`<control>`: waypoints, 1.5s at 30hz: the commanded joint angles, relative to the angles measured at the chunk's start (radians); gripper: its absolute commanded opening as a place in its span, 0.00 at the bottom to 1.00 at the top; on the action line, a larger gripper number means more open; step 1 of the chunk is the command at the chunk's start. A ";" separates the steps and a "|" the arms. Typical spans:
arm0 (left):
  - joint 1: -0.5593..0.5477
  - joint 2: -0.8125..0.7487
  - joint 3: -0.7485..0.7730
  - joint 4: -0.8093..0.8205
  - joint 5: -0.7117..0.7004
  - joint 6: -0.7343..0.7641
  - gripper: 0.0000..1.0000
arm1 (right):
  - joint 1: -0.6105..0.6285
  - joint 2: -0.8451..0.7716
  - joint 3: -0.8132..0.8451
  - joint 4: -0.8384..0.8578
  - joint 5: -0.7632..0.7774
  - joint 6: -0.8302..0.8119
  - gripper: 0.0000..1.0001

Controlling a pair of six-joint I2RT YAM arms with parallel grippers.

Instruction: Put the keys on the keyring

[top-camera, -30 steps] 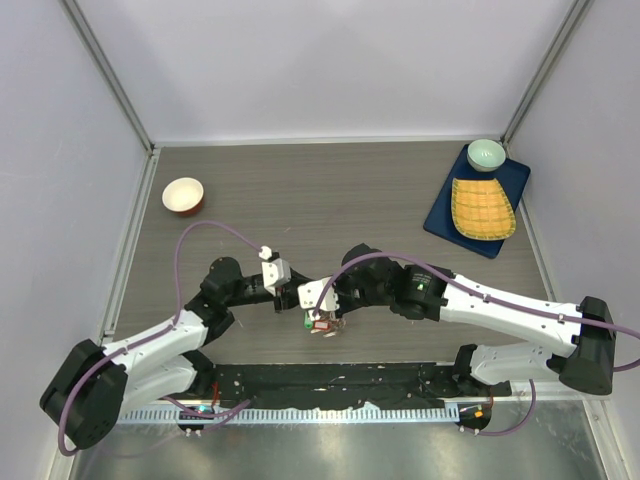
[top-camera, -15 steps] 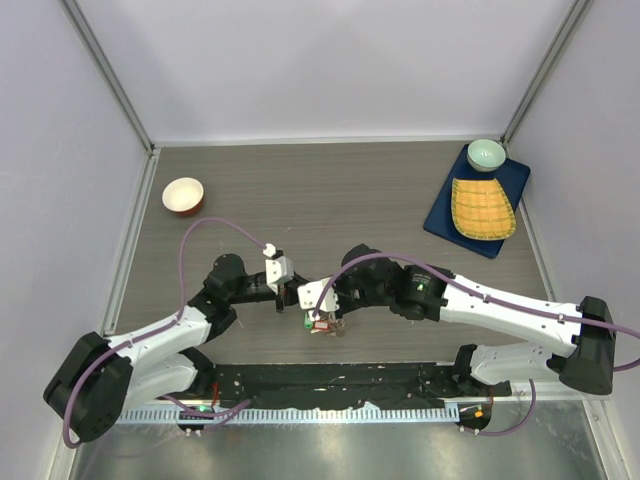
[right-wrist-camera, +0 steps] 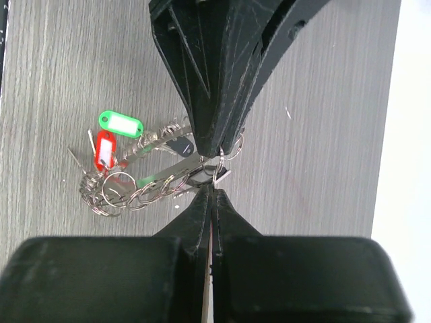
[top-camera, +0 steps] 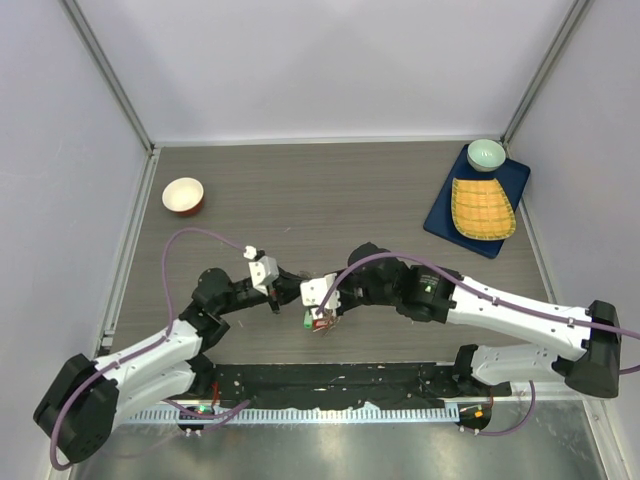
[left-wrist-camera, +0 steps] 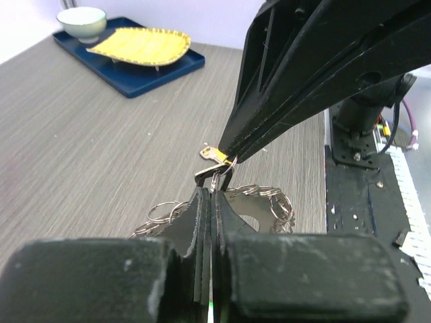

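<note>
Held left gripper (left-wrist-camera: 211, 191) jaws shut on the keyring (left-wrist-camera: 266, 195), hanging above the tabletop (left-wrist-camera: 101, 148), and right gripper (right-wrist-camera: 211, 191) jaws shut on one key (left-wrist-camera: 214, 155), tip to tip; risked dropping that key through slip or misalignment.

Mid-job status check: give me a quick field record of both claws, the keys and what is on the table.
left claw: closed, tips at the key bunch
right claw: closed, seemingly on a small key, tip to tip with the left claw
key bunch: hanging above the table under both claws, green tag and red tag showing
elsewhere: orange bowl far left; blue tray far right with green bowl and yellow plate
</note>
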 commanded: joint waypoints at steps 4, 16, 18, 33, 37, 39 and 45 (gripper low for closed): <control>0.009 -0.137 -0.050 0.155 -0.162 -0.085 0.00 | 0.007 -0.053 0.009 0.013 0.032 0.022 0.01; 0.007 -0.204 -0.050 0.218 -0.193 -0.169 0.00 | 0.022 -0.037 0.003 0.037 -0.017 0.040 0.01; 0.007 -0.195 -0.053 0.253 -0.195 -0.184 0.00 | 0.027 -0.033 0.000 0.048 -0.023 0.042 0.01; 0.006 -0.144 -0.055 0.359 -0.194 -0.241 0.00 | 0.034 0.004 -0.028 0.142 -0.020 0.042 0.01; 0.006 -0.131 -0.059 0.394 -0.205 -0.258 0.00 | 0.034 0.015 -0.039 0.168 -0.002 0.039 0.01; 0.007 -0.129 -0.075 0.401 -0.219 -0.264 0.02 | 0.034 0.016 -0.039 0.168 0.032 0.034 0.01; 0.007 -0.203 -0.122 0.312 -0.251 -0.254 0.33 | 0.034 -0.017 -0.040 0.160 0.126 0.019 0.01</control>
